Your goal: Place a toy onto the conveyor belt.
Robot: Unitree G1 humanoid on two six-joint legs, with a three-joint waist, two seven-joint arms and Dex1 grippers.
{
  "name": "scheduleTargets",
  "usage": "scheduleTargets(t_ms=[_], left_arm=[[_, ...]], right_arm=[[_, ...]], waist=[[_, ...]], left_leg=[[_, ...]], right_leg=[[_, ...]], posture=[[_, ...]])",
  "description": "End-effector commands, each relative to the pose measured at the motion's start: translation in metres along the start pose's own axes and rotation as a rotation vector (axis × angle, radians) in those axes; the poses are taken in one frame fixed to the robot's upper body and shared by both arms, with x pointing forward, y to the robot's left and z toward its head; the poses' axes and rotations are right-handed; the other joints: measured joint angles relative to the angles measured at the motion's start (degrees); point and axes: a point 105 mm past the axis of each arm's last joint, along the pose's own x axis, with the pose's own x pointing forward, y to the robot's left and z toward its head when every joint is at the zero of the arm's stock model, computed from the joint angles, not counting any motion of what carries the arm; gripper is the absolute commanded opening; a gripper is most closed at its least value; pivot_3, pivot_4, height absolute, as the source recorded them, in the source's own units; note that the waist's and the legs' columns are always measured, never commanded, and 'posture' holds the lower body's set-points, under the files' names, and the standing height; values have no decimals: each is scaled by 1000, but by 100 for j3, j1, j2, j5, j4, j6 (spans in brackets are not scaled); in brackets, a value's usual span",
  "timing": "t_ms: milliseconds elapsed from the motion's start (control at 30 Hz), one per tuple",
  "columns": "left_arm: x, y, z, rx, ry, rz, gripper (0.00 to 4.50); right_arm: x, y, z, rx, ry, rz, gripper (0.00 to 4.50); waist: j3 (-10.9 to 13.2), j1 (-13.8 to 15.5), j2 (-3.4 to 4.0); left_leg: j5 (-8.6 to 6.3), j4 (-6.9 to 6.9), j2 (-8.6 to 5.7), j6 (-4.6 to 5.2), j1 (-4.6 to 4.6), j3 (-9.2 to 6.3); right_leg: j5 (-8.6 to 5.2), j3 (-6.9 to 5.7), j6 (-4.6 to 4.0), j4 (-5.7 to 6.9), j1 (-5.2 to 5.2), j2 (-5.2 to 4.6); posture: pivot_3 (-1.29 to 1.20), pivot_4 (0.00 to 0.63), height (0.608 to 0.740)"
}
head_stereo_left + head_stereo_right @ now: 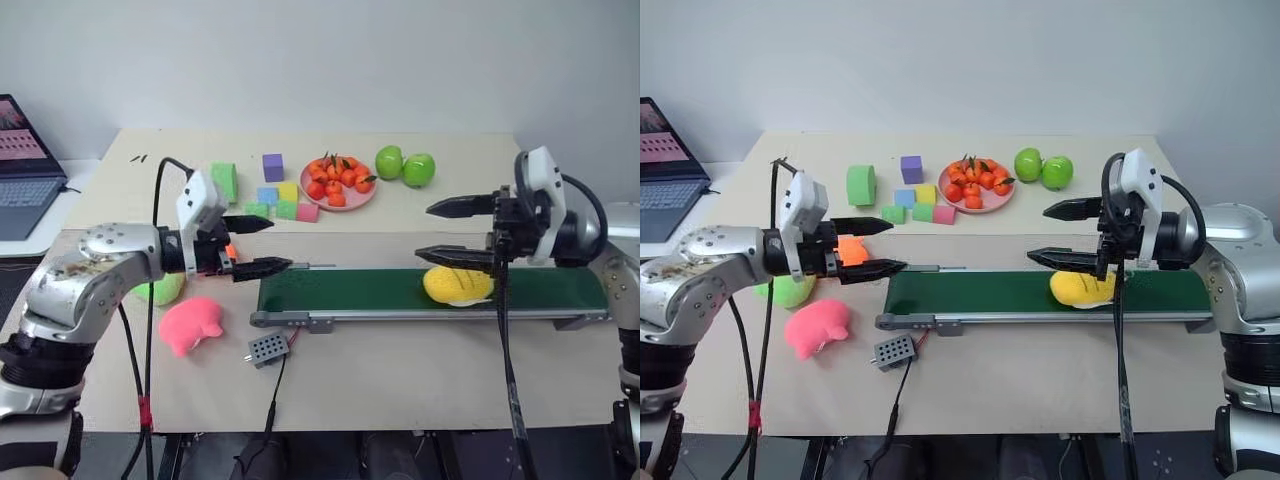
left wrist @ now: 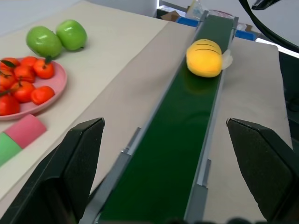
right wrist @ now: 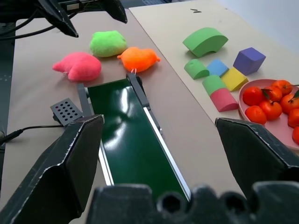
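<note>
Behind the conveyor belt (image 1: pixel 380 292): pink plate of tangerines (image 1: pixel 338 183), two green apples (image 1: pixel 405 166), foam blocks (image 1: pixel 272 196). Pink plush (image 1: pixel 190 324) and grey box (image 1: pixel 268 348) near its left end. Beige table (image 1: pixel 400 380), laptop (image 1: pixel 25 165), white wall. Toy (image 1: pixel 458 285) on belt beneath right pincer (image 1: pixel 447 232), empty, fingers spread. Left pincer (image 1: pixel 262 246) likewise agape, well apart.

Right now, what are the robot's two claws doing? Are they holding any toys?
Left gripper: open, holding nothing.
Right gripper: open, holding nothing; the yellow plush toy lies on the conveyor belt.
</note>
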Motion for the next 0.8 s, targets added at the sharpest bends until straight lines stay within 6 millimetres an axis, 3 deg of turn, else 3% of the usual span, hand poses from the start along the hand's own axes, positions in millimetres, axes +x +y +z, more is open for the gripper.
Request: scheduleTargets(t_ms=[33,800], left_arm=[[-1,9,19,52,-52,43,4467],[9,14,43,81,-130,90,4467]], right_arm=[[-7,0,13,-42,-49,-26,4500],[0,-2,19,-57,-96,-31,4500]], waist=[[0,5,0],[0,0,-1]], left_leg=[[0,0,0,0,-1,-1],[0,3,0,0,-4,-3]], right_leg=[[0,0,0,1,0,0],[0,0,0,7,0,0]], posture=[[0,150,738],[0,150,738]])
